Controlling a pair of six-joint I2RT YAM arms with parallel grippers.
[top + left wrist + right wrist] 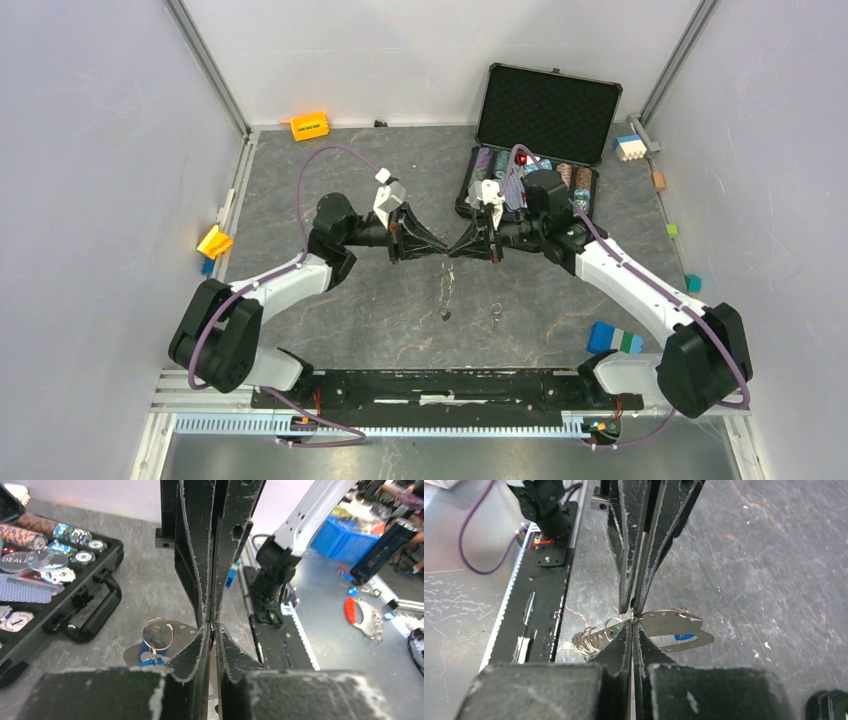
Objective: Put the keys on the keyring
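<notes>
Two robot arms (290, 280) (630, 275), one keyring (445, 285) with chain, one loose split ring with a short chain, one open poker-chip case (545, 110)

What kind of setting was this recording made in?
Probably a robot lab's test booth: white walls box in a grey table, with props like a poker chip case and an orange toy block.

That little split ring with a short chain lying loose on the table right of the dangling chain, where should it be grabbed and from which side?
Probably pinch the short chain below the open ring, coming straight down: it lies flat on the table, pointing toward the near edge, so the jaws close across its width.
</notes>
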